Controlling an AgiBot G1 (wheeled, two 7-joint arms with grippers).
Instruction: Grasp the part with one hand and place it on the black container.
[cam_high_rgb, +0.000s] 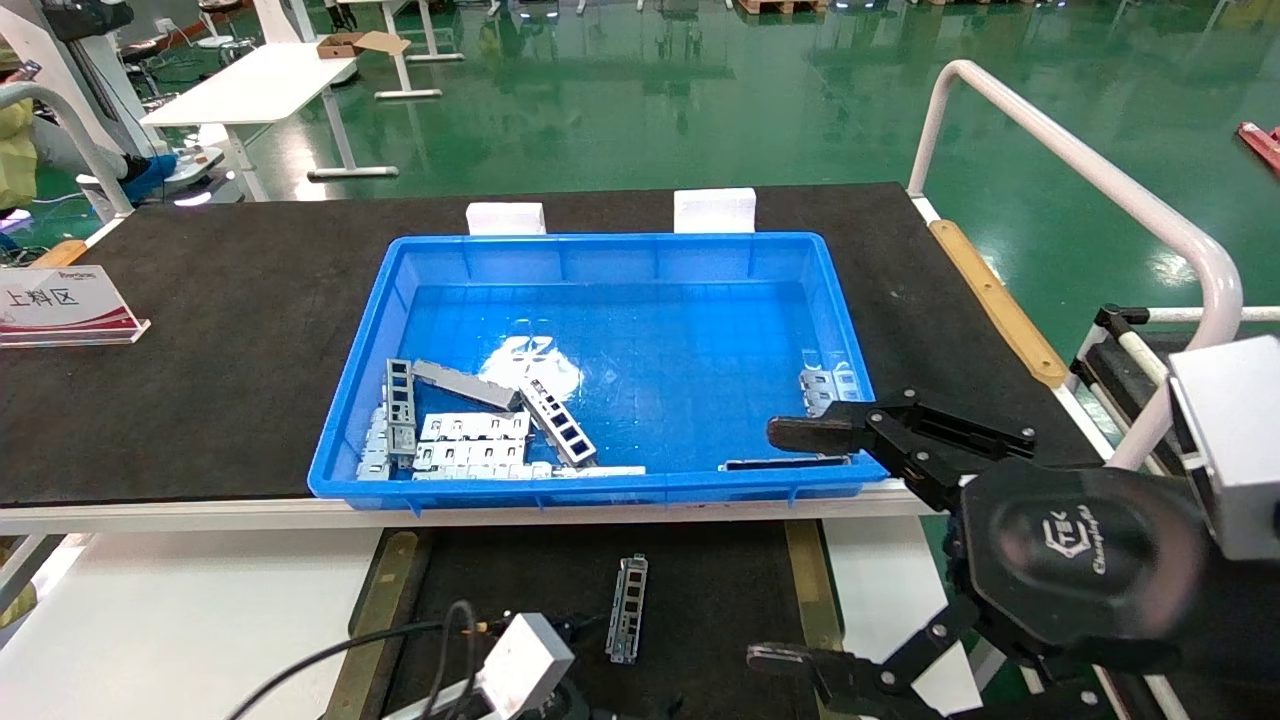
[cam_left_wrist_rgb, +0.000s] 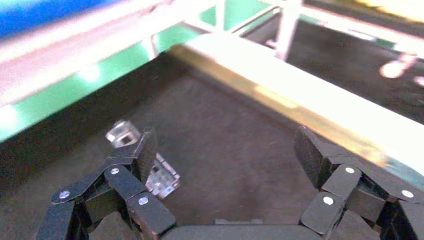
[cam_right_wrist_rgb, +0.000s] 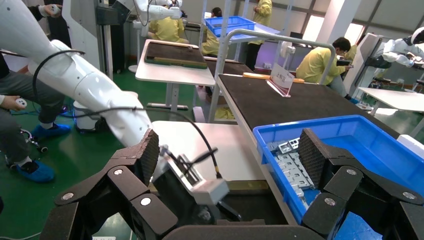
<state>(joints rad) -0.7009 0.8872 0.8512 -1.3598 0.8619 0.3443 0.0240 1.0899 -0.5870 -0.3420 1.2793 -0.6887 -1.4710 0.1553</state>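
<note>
The part (cam_high_rgb: 627, 607), a narrow silver-grey bracket with a row of cutouts, lies on the black container (cam_high_rgb: 720, 600) just below the blue bin. In the left wrist view my left gripper (cam_left_wrist_rgb: 227, 150) is open and empty low over the container's black surface (cam_left_wrist_rgb: 225, 115). The part (cam_left_wrist_rgb: 162, 179) lies right beside one of its fingers (cam_left_wrist_rgb: 145, 152), partly hidden by it. My right gripper (cam_high_rgb: 790, 545) is open and empty, raised at the bin's near right corner. It also shows in the right wrist view (cam_right_wrist_rgb: 230, 155), holding nothing.
The blue bin (cam_high_rgb: 350, 400) on the upper black table holds several more metal parts (cam_high_rgb: 470, 430), and some at its right (cam_high_rgb: 830, 385). Yellowish-brown strips (cam_high_rgb: 395, 590) run along the container's sides. A white rail (cam_high_rgb: 1080, 160) stands at the right. A sign (cam_high_rgb: 60, 305) sits at the left.
</note>
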